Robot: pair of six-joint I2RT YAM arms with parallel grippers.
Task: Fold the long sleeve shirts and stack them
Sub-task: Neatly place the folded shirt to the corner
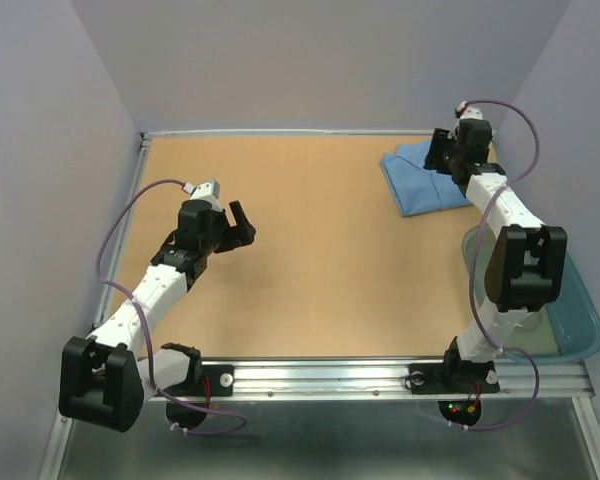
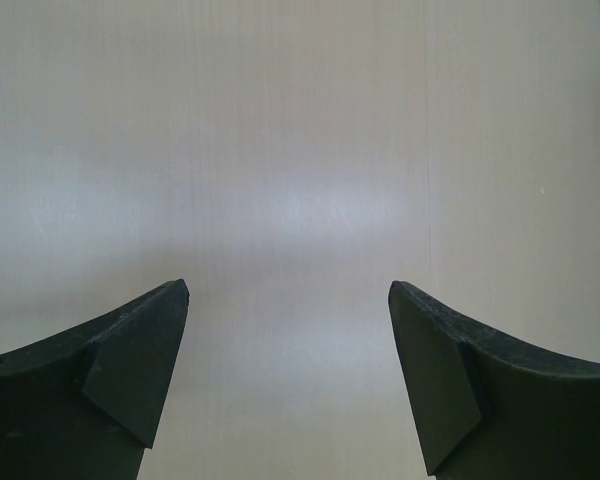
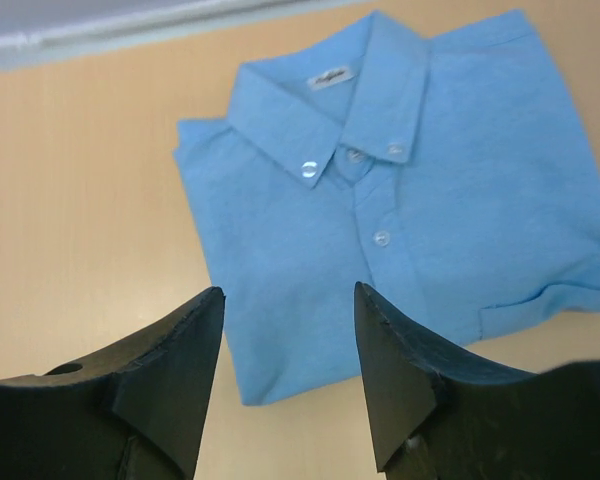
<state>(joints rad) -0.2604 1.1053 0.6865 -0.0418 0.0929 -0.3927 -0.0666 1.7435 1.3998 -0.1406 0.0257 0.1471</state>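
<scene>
R claw point(image 3: 288, 296) part-open, empty, over folded shirt point(image 3: 420, 210) | L claw point(image 2: 288, 290) wide open, empty

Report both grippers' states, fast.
Left gripper: open, holding nothing.
Right gripper: open over the folded shirt, holding nothing.

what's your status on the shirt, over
Left pincer open, over the table. Right pincer open, above the folded light blue shirt, not holding it. Shirt flat at far right corner. Nothing in the way.
</scene>
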